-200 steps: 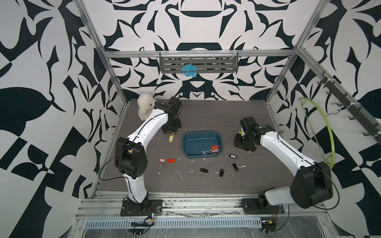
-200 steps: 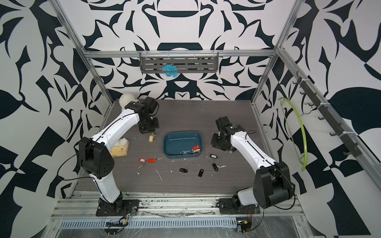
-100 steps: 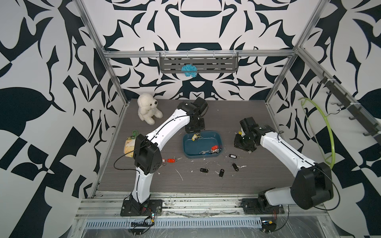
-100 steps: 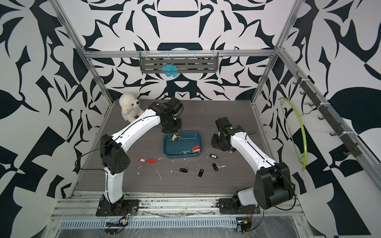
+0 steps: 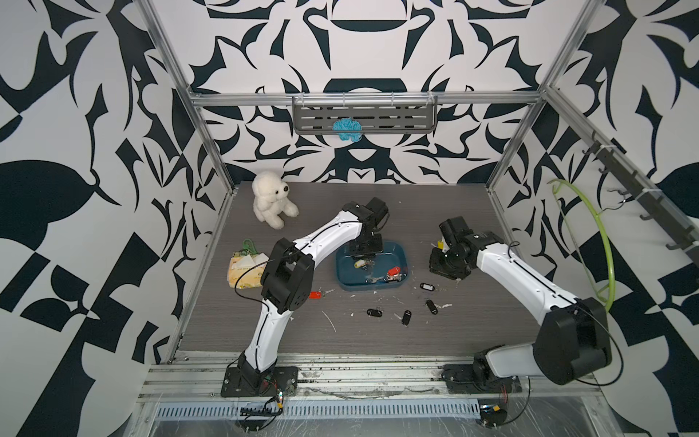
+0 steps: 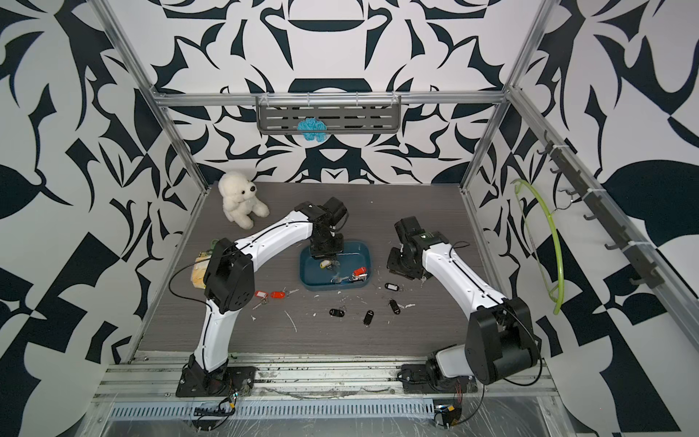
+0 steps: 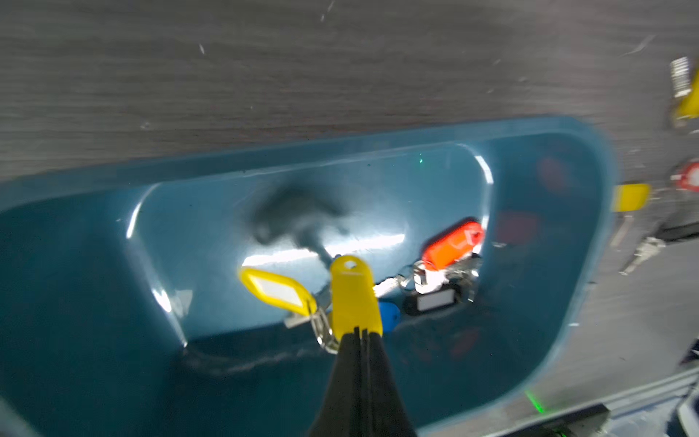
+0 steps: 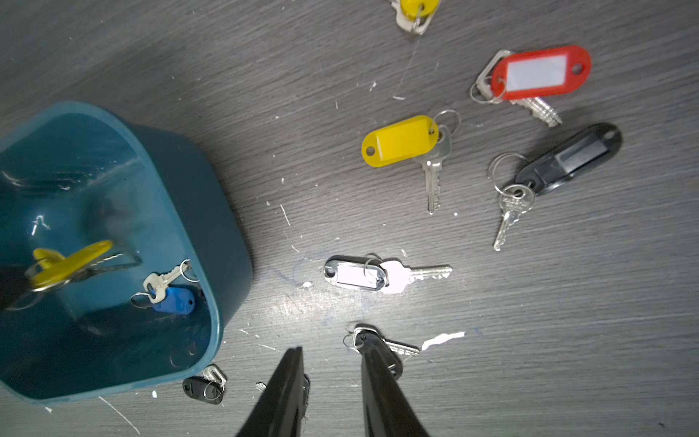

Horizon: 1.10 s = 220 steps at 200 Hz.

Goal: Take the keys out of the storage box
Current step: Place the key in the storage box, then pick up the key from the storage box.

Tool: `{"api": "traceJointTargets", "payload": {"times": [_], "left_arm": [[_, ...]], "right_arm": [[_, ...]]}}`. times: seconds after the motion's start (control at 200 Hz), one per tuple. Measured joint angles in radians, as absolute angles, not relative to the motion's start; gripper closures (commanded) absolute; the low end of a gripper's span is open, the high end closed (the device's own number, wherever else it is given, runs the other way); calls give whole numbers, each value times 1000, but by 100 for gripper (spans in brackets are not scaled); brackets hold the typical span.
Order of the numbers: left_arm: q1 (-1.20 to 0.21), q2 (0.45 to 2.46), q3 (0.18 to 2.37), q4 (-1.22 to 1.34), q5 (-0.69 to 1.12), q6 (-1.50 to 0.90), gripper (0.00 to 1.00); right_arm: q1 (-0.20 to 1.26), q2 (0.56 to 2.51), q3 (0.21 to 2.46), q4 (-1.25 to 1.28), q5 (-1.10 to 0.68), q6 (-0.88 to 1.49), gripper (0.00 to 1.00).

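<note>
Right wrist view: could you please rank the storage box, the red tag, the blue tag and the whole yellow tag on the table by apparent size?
1. storage box
2. red tag
3. yellow tag
4. blue tag

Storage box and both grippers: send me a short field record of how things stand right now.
left gripper: shut on a yellow-tagged key, raised over the storage box
right gripper: open, nothing between the jaws, low over the table beside the box
in box: red-tagged key, blue-tagged key, black-tagged key, second yellow key
on table: several keys already out, such as the clear-tagged key
task: not finished
</note>
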<state>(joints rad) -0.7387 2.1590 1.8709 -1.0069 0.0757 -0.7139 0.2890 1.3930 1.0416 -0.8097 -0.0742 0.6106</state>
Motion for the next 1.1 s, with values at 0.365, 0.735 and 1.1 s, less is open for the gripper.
{"api": "traceJointTargets", "payload": {"times": [0.365,0.735,1.1], "left_arm": [[-739,2168,1800,-962,65,-712,1],[-739,2145,1776,-942,38,-707,14],[-739,2218,1840,-928,25,-713,39]], "right_arm": [[295,1393,1039,-803,-75,616,67],[297,1393,1036,-799,-78,617,67],[297,1393,1036,-795,-83,617,68]]}}
